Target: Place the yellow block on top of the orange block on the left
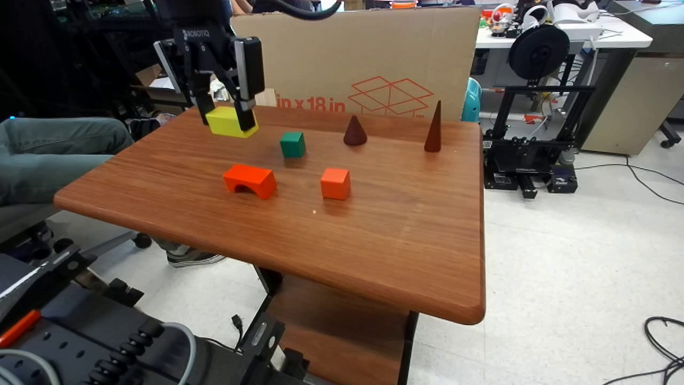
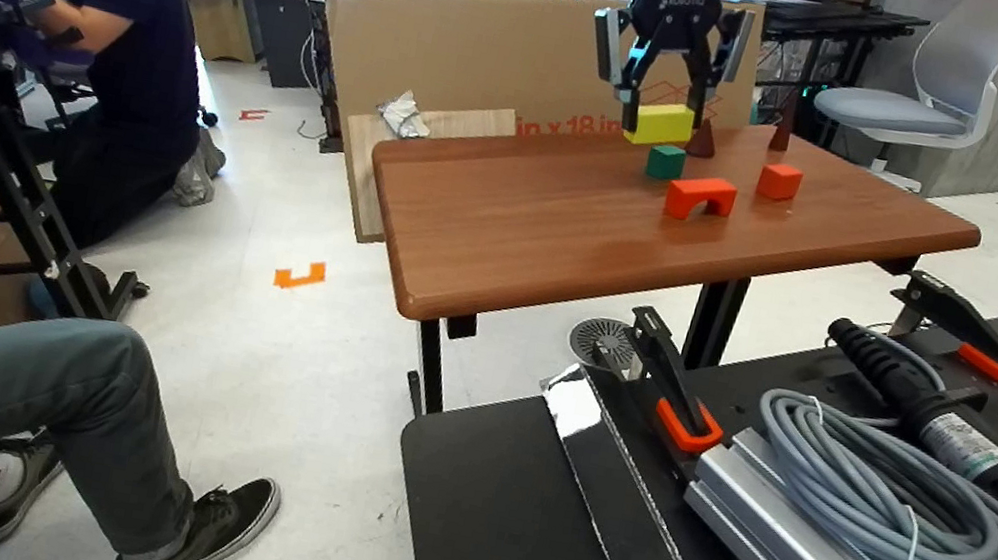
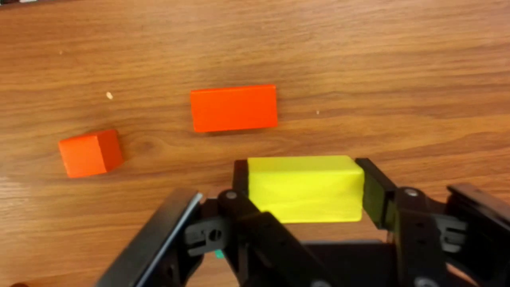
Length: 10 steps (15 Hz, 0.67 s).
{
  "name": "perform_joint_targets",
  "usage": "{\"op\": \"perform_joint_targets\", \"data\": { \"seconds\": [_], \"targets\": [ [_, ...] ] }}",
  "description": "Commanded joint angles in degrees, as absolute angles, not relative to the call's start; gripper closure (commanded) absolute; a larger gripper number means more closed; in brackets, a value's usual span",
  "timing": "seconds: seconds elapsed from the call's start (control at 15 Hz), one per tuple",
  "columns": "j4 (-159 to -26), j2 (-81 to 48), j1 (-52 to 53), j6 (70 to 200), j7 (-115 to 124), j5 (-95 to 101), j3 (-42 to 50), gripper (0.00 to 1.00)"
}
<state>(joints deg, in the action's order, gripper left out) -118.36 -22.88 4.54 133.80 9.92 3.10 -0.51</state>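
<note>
Two jaws of our gripper (image 1: 226,117) are pinching the yellow block (image 3: 306,189) above the table (image 1: 390,230). We are seeing the orange block (image 1: 252,178) arched in both exterior views, but rectangular in the wrist view.

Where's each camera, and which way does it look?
In an exterior view: outside the robot, facing down across the table to the cardboard; end effector at upper left.
In an exterior view: also outside, facing past a black tabletop to that table; end effector at the top.
Wrist view: on the wrist, facing down at the yellow block; the end effector's fingers show.
Both exterior views share the cardboard and table.
</note>
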Motion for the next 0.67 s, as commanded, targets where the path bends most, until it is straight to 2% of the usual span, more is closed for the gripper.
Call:
{"op": "perform_joint_targets", "data": {
  "seconds": [0.0,0.6],
  "targets": [
    [-121.6,-21.5,4.3,133.4,10.9,3.3,0.7,0.58],
    [-126.1,-19.3,2.9,133.5,10.1,2.9,1.6,0.58]
  ]
}}
